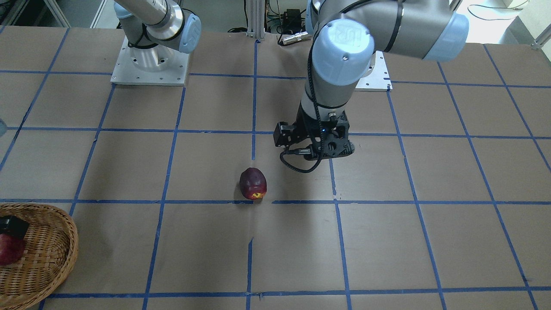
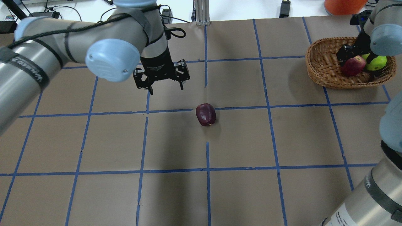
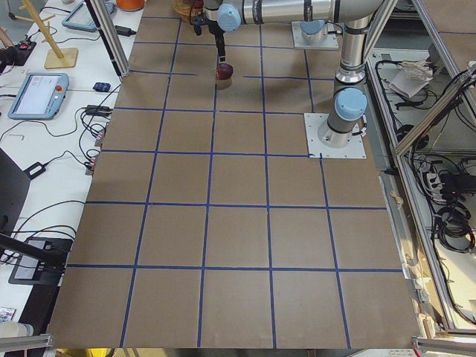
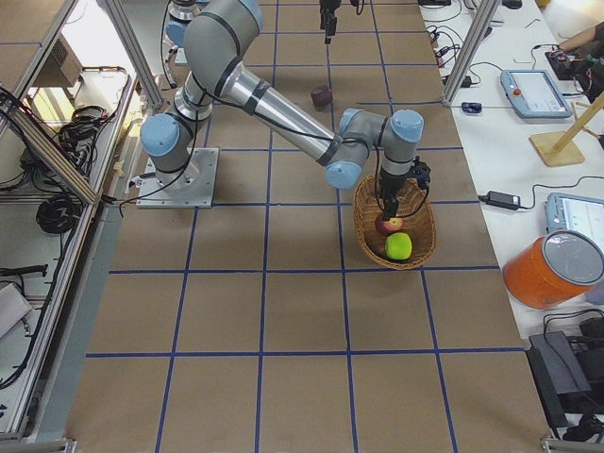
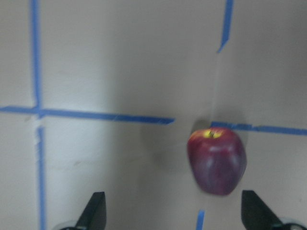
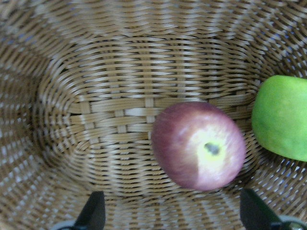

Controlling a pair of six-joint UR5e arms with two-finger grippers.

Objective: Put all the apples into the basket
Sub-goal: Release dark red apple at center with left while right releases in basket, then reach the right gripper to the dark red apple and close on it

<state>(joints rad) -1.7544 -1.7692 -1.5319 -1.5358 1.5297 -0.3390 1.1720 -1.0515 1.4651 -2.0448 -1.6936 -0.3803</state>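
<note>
The dark maroon apple (image 2: 205, 114) lies on the table near its middle, on a blue tape line; it also shows in the front view (image 1: 253, 184) and the left wrist view (image 5: 217, 160). My left gripper (image 2: 166, 88) is open and empty, above the table, back and to the left of that apple. The wicker basket (image 2: 323, 72) stands at the far right. The red apple (image 2: 353, 66) and the yellow-green apple (image 2: 377, 62) lie in it side by side. My right gripper (image 6: 172, 215) is open just above the red apple (image 6: 199, 146), not closed on it.
An orange container (image 2: 344, 4) stands beyond the table's far right corner. The two arm bases (image 1: 150, 64) are bolted on at the robot's side. My right arm's links (image 2: 377, 194) reach along the right edge. Blue tape lines grid the brown table.
</note>
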